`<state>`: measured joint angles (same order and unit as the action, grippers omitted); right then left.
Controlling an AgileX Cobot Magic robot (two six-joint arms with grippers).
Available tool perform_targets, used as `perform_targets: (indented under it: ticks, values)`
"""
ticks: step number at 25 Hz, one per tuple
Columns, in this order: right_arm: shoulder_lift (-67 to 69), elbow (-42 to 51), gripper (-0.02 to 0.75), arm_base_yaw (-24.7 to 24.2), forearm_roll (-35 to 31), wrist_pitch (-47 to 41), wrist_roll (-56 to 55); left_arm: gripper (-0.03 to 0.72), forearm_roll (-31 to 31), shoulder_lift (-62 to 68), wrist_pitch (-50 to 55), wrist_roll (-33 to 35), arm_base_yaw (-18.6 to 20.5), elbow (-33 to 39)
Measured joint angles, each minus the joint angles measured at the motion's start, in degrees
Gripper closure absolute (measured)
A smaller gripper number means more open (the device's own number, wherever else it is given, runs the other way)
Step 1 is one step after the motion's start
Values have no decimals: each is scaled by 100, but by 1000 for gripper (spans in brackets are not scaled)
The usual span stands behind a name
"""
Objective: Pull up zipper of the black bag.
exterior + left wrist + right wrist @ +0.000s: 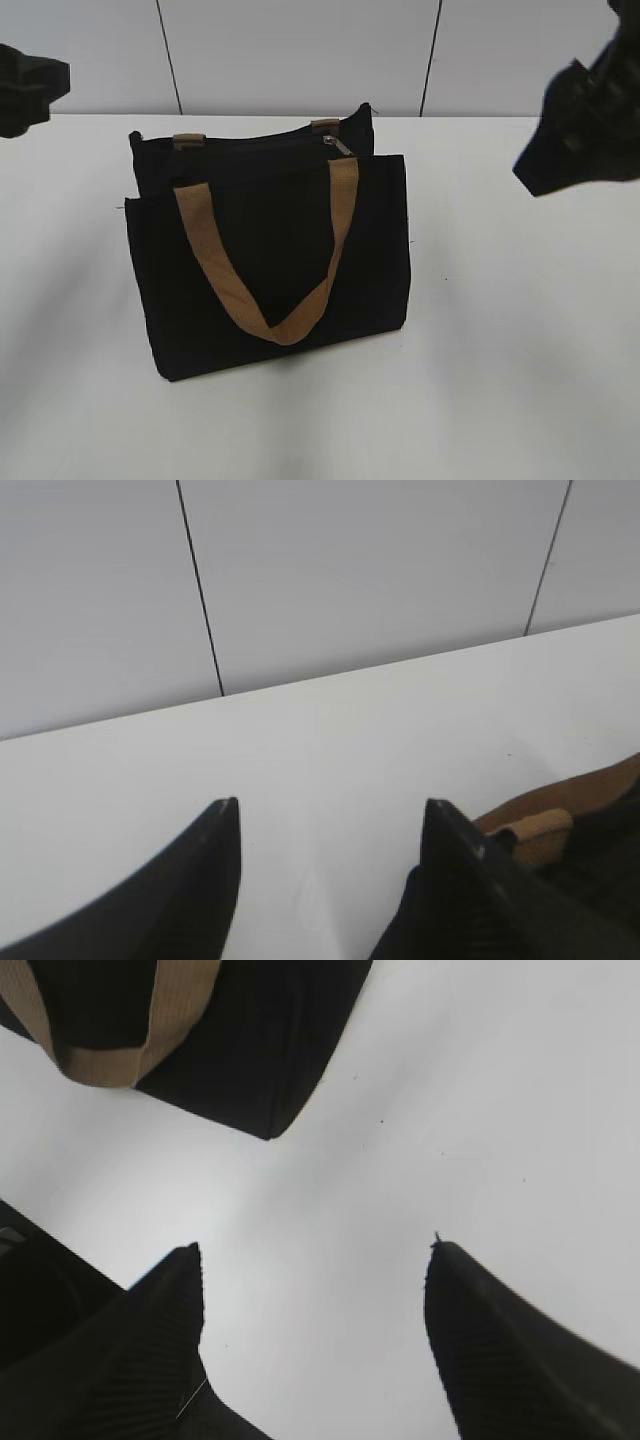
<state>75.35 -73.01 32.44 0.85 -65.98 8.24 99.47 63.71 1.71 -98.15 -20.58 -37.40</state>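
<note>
The table [520, 380] is being taken up in its middle by the black bag [270, 270], which is being seen lying flat, below and well apart from both claws, between them. The bag's long axis is being run from the left claw's side across to the right claw's side, and the zipper [265, 143] is being carried along that same line on the top edge. The pull tab [338, 146] is being found at the end of that line nearer the right claw [575, 135], so the right arm is judged the nearer for gripping it, with the slide then to be drawn along the top edge toward the left claw's side. The left claw [330, 825] is being held with its fingers apart and nothing between them, near the bag's other top corner, where a tan strap tab [535, 832] is being shown just beside its right finger; that corner is judged the place for steadying. The right claw is likewise being held apart and empty above bare table in its wrist view, the bag's lower corner lying ahead of it and to its left. The front handle [270, 270] is being left lying on the front panel, clear of the zipper; the strap tabs beside the pull are judged the only things liable to be pinched by mistake.
</note>
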Motion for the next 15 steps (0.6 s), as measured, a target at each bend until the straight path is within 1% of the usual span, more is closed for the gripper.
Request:
perform_targets:
  ticks: [1, 3, 5, 8, 10, 11, 13, 15]
  values:
    - [-193, 213, 212, 0, 0, 22, -19, 261, 0, 28, 242, 11, -189, 0]
    - [-495, 528, 212, 0, 0, 35, -42, 262, -117, 185, 580, 284, -371, 0]
    - [-739, 739, 212, 0, -10, 35, -60, 262, -770, 433, 840, 1026, -414, 0]
    - [-1012, 908, 212, 0, -10, 41, -78, 262, -2546, 817, 1590, 3085, -432, 0]
    - [-1087, 928, 212, 0, -10, 48, -87, 262, -3861, 893, 1954, 4292, -432, 0]
    - [-1109, 935, 212, 0, -10, 48, -92, 262, -4419, 869, 2039, 4831, -436, 0]
    - [-1108, 935, 212, 0, -17, 48, -98, 253, -5267, 694, 2139, 5606, -486, 0]
    - [-1108, 935, 209, 0, -37, 23, -105, 216, -6059, 372, 2247, 6283, -576, 0]
